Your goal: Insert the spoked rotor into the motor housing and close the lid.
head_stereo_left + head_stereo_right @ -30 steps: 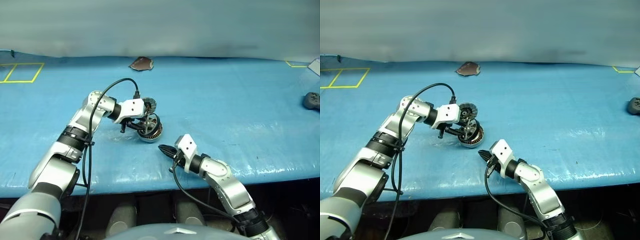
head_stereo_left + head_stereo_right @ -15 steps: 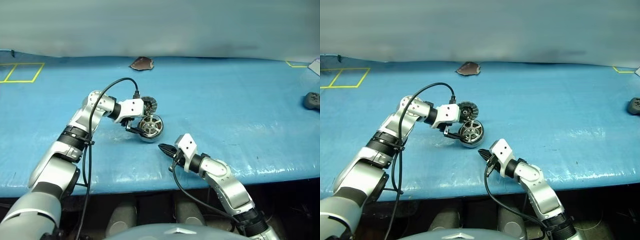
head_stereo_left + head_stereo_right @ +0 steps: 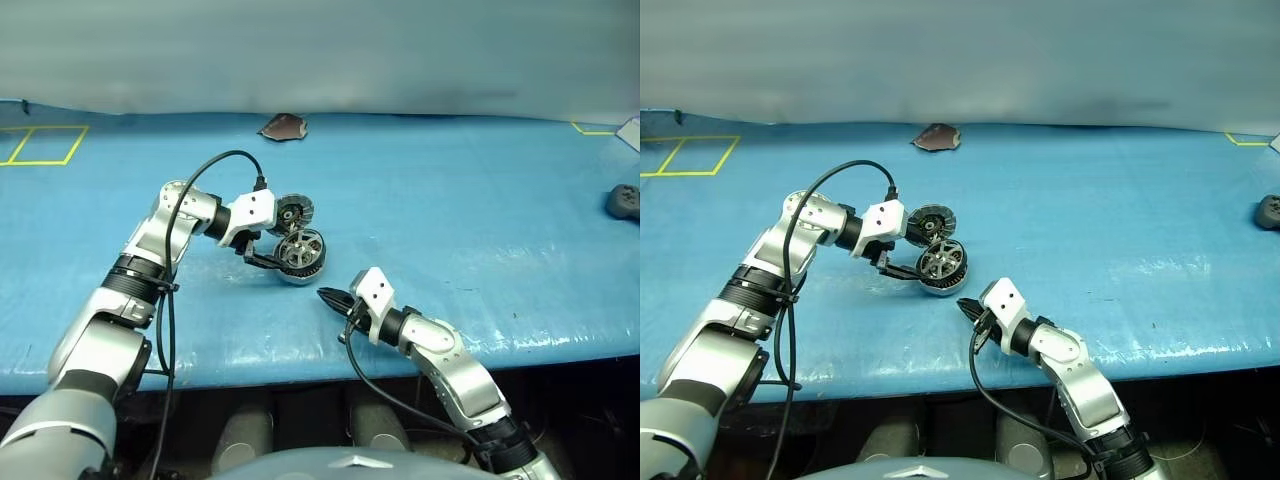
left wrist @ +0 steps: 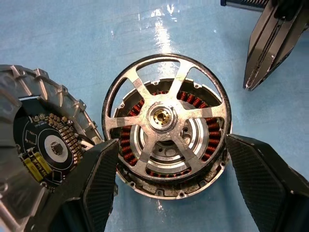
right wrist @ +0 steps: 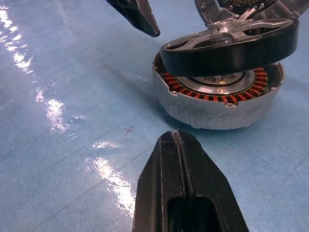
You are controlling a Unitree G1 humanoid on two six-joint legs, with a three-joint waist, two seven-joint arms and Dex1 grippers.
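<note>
The motor housing (image 5: 212,110) stands on the blue table, its copper winding showing. The spoked rotor (image 4: 162,117) lies on top of it, slightly tilted with one side raised. The lid (image 4: 38,145) hangs open beside the housing, its ribbed rim and dark inner face showing. My left gripper (image 3: 283,251) is open, one finger on each side of the housing and rotor, gripping nothing. My right gripper (image 3: 325,296) is shut and empty. It lies low on the table just in front of the housing and points at it.
A dark reddish scrap (image 3: 283,126) lies near the table's far edge. A dark grey object (image 3: 622,201) sits at the right edge. Yellow tape squares (image 3: 40,145) mark the far left. The table's front edge runs just behind my right wrist.
My left gripper has opened and let go of the rotor. The rotor has gone from steeply tilted to lying on the housing. The right arm has stayed still.
</note>
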